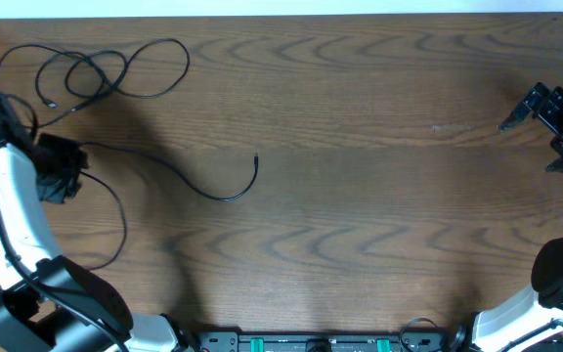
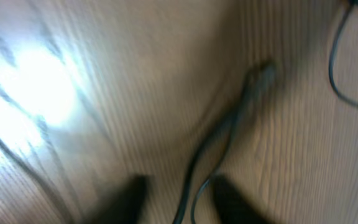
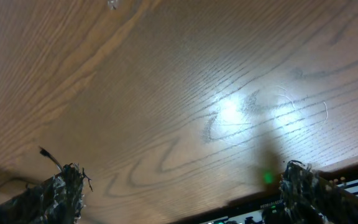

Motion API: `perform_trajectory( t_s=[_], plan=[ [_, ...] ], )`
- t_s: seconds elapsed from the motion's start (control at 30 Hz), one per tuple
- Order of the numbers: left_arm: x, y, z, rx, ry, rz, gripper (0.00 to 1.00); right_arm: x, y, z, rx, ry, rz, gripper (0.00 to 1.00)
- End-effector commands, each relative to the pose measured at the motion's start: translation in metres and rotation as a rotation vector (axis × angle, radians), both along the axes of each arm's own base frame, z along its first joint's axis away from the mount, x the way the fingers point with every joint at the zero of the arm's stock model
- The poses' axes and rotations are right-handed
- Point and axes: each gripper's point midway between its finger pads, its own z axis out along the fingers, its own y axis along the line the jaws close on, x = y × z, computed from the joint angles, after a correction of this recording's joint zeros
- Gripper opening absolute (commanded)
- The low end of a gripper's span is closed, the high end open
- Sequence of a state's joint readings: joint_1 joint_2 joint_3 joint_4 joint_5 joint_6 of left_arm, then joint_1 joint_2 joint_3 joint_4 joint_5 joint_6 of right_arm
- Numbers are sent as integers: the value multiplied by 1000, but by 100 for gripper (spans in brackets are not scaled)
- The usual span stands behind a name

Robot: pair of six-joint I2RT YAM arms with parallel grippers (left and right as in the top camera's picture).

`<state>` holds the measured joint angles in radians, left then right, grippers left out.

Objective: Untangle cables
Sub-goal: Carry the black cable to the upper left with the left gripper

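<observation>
Jaws apart, both grippers (image 2: 179, 198) (image 3: 182, 186) — two black cables (image 1: 187, 61) (image 1: 228, 198).

A brown wood-grain table (image 1: 360, 117) (bright glare spots on it) meets a pale strip (image 1: 291, 7) along its far edge.

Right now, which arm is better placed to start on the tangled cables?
Left. The left end effector sits beside the cables, one of them running between its fingers. The right end effector hangs over bare table at the far side.
</observation>
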<state>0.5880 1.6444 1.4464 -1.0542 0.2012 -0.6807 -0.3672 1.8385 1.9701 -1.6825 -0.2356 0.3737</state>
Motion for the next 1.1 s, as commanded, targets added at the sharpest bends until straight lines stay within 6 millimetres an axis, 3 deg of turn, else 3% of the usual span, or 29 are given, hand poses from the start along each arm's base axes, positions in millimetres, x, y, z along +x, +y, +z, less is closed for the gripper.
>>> perform_trajectory(
  t_s=[0.0,0.03,0.23,0.37,0.6,0.87,1.07],
  plan=[
    [-13,11,-14,-14,48,46,88,1,0,4,-4,-17,10,99],
    [-16,12,-16,-18,54,53,94,1,0,4,-4,-17,10,99],
    [-26,11,-27,-56,81,108,96,1,0,4,-4,-17,10,99],
    [-36,-7,-37,-113,129,72,96,1,0,4,-4,-17,10,99],
    [-1,-54,-36,-167,-29,-325,96,1,0,4,-4,-17,10,99],
    [24,-82,-34,-118,-78,-483,95,1,0,4,-4,-17,10,99],
    [27,-90,-35,-110,-71,-513,80,1,0,4,-4,-17,10,99]
  ],
)
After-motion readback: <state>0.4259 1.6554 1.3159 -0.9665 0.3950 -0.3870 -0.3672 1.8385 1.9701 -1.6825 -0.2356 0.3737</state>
